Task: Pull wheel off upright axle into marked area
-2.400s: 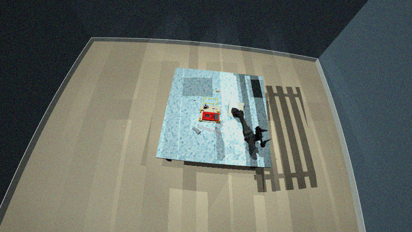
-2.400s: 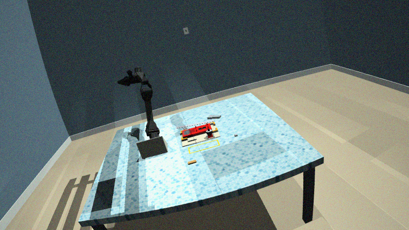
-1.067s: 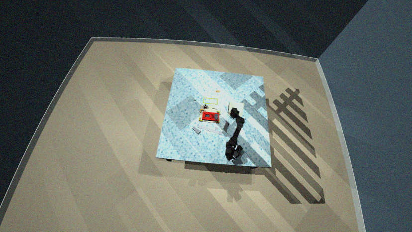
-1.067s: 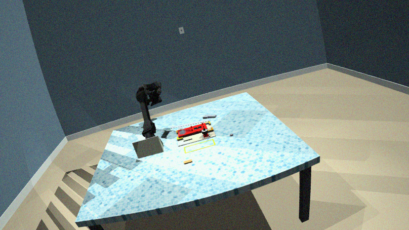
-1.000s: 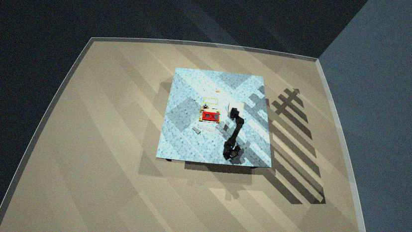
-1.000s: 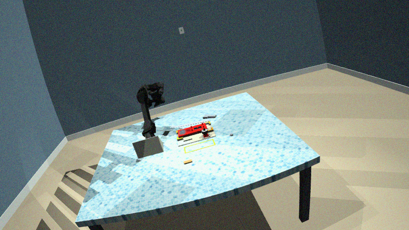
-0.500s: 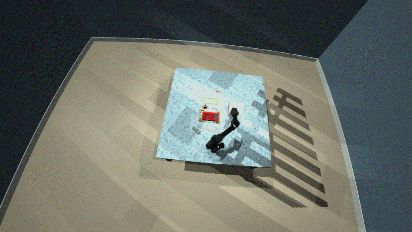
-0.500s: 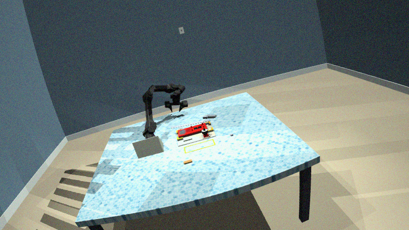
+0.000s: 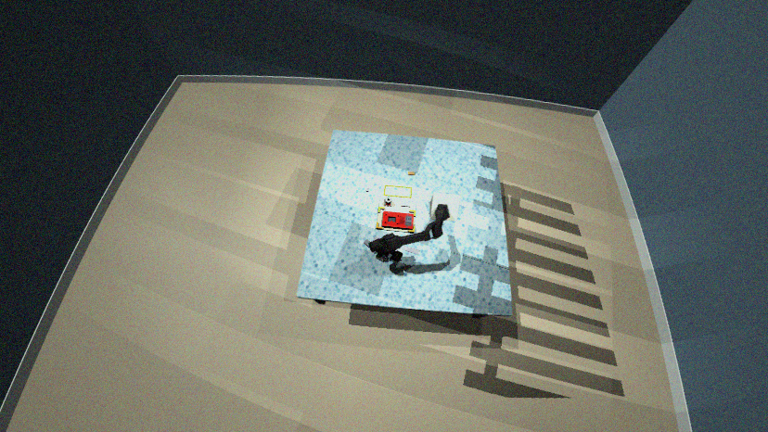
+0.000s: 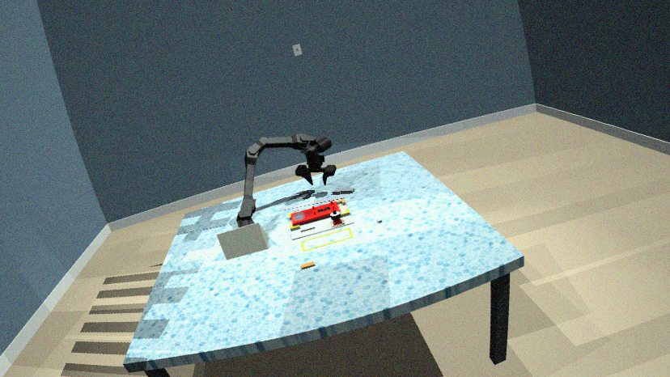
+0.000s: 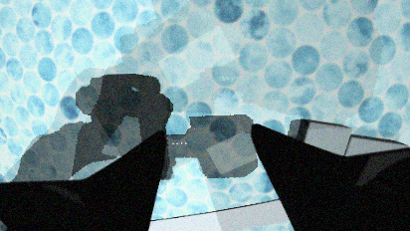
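A small black wheel [image 9: 388, 201] [image 10: 335, 216] with a white centre sits low over a small red base, beside the red unit; the axle is too small to make out. The marked area is a thin yellow outline [image 9: 397, 185] [image 10: 328, 243] on the table, on the wheel's side away from the red unit, with nothing inside it. My gripper [image 10: 318, 184] [image 11: 208, 132] is open and empty, pointing down above the table on the other side of the red unit, well away from the wheel. The wrist view shows table, shadows and the edge of a pale flat strip between the fingers.
A red unit [image 9: 398, 220] [image 10: 307, 215] with yellow corners lies beside the wheel. A pale box [image 9: 448, 202] [image 10: 243, 241] stands near the arm's base. An orange block [image 9: 411, 172] [image 10: 307, 265] lies beyond the outline. A grey piece [image 10: 346, 191] [image 11: 325, 137] lies near the gripper.
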Controlling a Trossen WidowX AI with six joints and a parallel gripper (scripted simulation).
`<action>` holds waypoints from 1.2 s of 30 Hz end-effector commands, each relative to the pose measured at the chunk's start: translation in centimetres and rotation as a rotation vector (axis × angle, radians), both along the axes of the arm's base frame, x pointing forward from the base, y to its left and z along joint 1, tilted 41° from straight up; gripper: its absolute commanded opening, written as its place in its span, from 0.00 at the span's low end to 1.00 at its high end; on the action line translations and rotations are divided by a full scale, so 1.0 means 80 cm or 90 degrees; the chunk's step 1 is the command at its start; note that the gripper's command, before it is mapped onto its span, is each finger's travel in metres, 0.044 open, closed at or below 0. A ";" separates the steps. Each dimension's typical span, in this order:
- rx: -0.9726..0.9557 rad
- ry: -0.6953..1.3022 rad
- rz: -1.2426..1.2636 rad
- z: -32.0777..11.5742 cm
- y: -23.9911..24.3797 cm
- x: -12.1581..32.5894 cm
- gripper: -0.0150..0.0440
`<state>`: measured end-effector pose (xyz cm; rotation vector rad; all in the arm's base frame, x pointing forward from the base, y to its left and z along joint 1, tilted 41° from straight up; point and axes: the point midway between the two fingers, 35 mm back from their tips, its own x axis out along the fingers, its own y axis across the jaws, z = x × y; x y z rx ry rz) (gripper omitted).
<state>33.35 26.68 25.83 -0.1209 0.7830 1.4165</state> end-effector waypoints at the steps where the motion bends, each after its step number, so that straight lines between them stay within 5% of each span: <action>1: -0.037 0.032 -0.063 -0.036 -0.047 0.029 0.76; 14: -0.144 0.239 -0.289 -0.152 -0.232 0.089 0.76; 26: -0.183 0.490 -0.471 -0.249 -0.413 0.051 0.76; 36: -0.182 0.521 -0.488 -0.268 -0.424 0.042 0.76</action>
